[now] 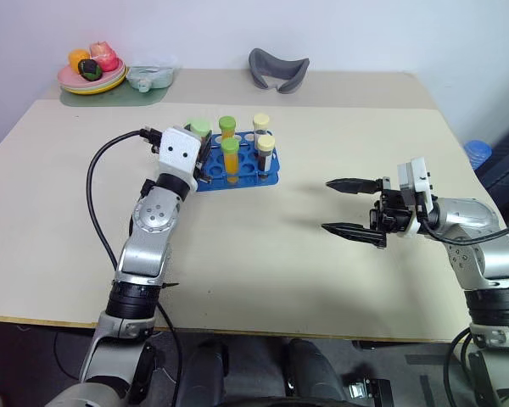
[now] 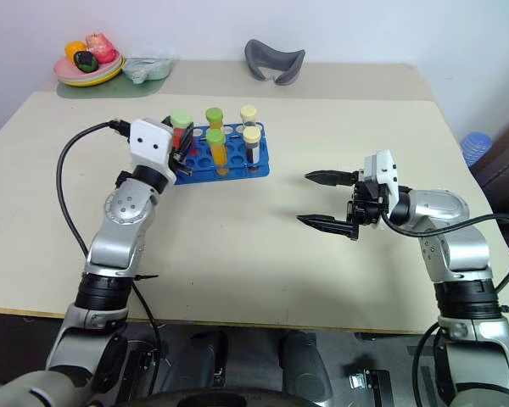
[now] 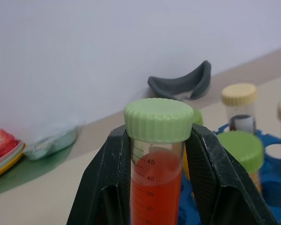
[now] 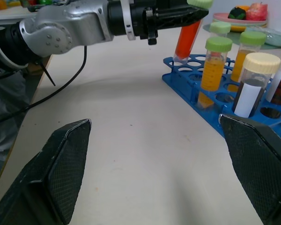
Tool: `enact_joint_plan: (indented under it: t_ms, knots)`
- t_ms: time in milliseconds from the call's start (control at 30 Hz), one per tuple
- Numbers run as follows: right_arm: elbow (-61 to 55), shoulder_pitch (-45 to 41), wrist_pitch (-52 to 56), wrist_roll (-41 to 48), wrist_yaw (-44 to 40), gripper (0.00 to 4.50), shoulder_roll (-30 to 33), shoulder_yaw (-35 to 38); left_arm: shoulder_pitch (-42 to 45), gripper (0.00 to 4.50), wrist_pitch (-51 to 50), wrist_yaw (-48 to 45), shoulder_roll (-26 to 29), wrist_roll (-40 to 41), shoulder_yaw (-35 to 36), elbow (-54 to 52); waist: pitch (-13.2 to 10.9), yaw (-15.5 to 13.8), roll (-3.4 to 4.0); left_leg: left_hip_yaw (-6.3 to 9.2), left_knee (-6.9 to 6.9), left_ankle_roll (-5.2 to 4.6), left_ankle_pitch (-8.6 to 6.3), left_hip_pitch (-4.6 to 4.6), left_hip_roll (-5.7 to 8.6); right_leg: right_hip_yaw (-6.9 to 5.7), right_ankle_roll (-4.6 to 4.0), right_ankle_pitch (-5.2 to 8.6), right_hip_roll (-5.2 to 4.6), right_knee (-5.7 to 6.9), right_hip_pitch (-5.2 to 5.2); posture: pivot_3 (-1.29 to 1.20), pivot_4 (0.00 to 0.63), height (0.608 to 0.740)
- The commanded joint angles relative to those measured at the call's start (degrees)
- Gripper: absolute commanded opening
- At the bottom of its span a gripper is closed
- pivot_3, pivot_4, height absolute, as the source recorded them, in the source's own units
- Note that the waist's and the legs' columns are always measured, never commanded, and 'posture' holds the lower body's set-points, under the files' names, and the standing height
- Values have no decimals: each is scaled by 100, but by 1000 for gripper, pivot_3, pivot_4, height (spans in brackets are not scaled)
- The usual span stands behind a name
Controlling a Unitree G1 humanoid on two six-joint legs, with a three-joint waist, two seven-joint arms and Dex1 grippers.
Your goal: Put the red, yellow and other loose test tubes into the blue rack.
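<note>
A: Five capped tubes stand in the blue rack [image 1: 237,172] on the table [image 1: 263,254]: two yellow-orange tubes [image 1: 230,159], two cream-capped tubes [image 1: 265,157] and one with a pale green cap.

B: And the red tube [image 3: 155,187]?

A: Clamped upright between the left gripper's [image 3: 155,154] closed fingers, over the rack's left end, its tip at the holes.

B: The right gripper [image 1: 349,206]?

A: Fingers spread wide, empty, well apart from the rack.
</note>
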State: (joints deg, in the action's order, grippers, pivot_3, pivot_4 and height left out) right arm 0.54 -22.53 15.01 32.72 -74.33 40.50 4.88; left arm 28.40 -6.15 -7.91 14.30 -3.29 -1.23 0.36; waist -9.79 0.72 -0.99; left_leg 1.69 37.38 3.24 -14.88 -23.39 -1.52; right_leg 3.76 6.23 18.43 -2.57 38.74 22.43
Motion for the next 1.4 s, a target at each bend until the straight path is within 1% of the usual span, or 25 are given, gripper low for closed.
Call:
enact_joint_plan:
  t_ms: [33,267,467,567,667,800,1033,1167,1300,1400]
  knots:
    - [-277,14,41,76,87,4500,62,164,110,1131,442,110,-74,-55,46,244,0,-1,0,0,0,0,0,0,0,0,0,0,0,0,0,0,150,740]
    - [-411,73,121,88,202,4500,61,182,104,1131,647,69,-341,-9,-91,529,1,-6,0,0,0,0,0,0,1,-1,0,0,-1,-1,-2,0,150,740]
    - [-446,93,130,95,264,4500,28,163,127,1131,791,94,-440,77,52,807,2,-6,3,0,0,0,0,1,2,-1,0,0,-1,-1,-3,0,150,740]
    - [-455,78,136,95,297,4500,0,149,207,1131,1177,159,-495,195,231,1234,4,-5,4,0,0,0,0,2,2,-1,0,0,-1,-1,-4,0,150,740]
    - [-497,80,147,101,346,4500,-34,129,279,1131,1623,287,-450,141,336,1816,4,-1,5,0,0,0,0,4,2,-1,0,0,-1,-1,-5,0,150,740]
    - [-568,90,182,125,397,4500,-44,126,386,1131,1851,406,-390,116,421,2270,7,4,9,-1,0,-1,0,6,2,-1,0,0,-1,-1,-7,0,150,740]
    - [-567,77,185,130,435,4500,-44,147,203,1131,2018,194,-413,189,355,2110,9,4,11,-1,-2,-1,0,9,2,-1,0,0,-1,-1,-9,0,150,740]
    - [-555,83,167,124,444,4500,-63,138,131,1131,2109,37,-521,234,266,2024,10,-4,12,-1,-1,0,0,9,2,-1,0,0,-1,-1,-11,0,150,740]
    - [-571,82,166,123,459,4500,-82,140,159,1131,2107,-10,-616,259,248,2063,9,-6,11,-1,-1,0,0,9,4,-1,0,0,-2,-1,-12,0,150,740]
    - [-584,86,163,119,475,4500,-89,141,199,1131,2144,-51,-581,272,270,2226,9,-6,11,1,-2,-1,0,8,4,-1,0,0,-1,-1,-9,0,150,740]
